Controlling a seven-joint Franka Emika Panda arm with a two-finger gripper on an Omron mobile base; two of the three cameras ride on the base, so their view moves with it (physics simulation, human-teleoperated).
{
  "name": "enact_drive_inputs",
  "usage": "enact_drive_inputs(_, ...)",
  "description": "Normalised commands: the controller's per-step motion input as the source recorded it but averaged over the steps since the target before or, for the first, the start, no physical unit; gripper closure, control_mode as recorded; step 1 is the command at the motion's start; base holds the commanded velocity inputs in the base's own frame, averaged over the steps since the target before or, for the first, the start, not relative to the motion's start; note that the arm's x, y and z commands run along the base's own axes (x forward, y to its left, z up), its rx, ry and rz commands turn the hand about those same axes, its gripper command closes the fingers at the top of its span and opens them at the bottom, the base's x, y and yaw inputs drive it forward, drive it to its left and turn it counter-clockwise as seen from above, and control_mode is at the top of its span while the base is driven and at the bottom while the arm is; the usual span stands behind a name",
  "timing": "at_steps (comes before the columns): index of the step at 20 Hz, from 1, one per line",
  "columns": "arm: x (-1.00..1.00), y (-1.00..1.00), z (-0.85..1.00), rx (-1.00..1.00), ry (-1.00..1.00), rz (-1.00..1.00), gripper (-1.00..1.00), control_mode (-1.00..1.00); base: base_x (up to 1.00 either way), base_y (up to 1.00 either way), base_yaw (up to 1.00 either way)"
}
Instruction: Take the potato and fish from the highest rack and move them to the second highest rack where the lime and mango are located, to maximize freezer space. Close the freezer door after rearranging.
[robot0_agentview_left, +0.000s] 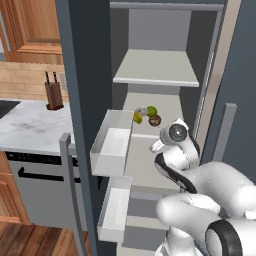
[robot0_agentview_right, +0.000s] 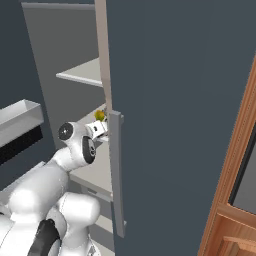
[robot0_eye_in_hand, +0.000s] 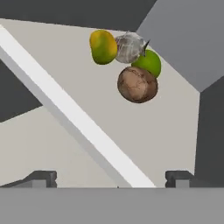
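All four items lie together on the freezer's second highest rack (robot0_agentview_left: 150, 137). The brown potato (robot0_eye_in_hand: 137, 84) lies nearest my gripper. Behind it are the green lime (robot0_eye_in_hand: 150, 63), the silvery fish (robot0_eye_in_hand: 128, 47) and the yellow-orange mango (robot0_eye_in_hand: 103, 46). In the left base view the potato (robot0_agentview_left: 155, 120), lime (robot0_agentview_left: 152, 110), fish (robot0_agentview_left: 142, 110) and mango (robot0_agentview_left: 137, 118) form one cluster at the rack's back. The highest rack (robot0_agentview_left: 156, 70) is bare. My gripper (robot0_eye_in_hand: 111, 178) is open, holds nothing, and is drawn back from the potato over the rack's front. The freezer door (robot0_agentview_left: 82, 100) stands open.
White bins (robot0_agentview_left: 112, 142) hang on the open left door, close beside the arm, and its grey bar handle (robot0_agentview_left: 70, 185) is nearer the camera. A second dark door panel (robot0_agentview_right: 175, 125) with a handle (robot0_agentview_right: 116, 170) stands on the arm's right. A counter with a knife block (robot0_agentview_left: 53, 95) lies to the left.
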Motion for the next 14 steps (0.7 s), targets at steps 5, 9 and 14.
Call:
enact_drive_inputs(5,-0.99,0.00,0.56,0.35,0.00,-0.03,-1.00,-1.00,0.00,0.00,0.00)
enact_drive_inputs(9,-0.99,0.02,0.59,0.27,0.00,-0.09,-1.00,-1.00,0.00,0.00,0.00)
enact_drive_inputs(14,-1.00,0.02,0.46,0.18,-0.06,-0.10,-1.00,-1.00,0.00,0.00,0.00)
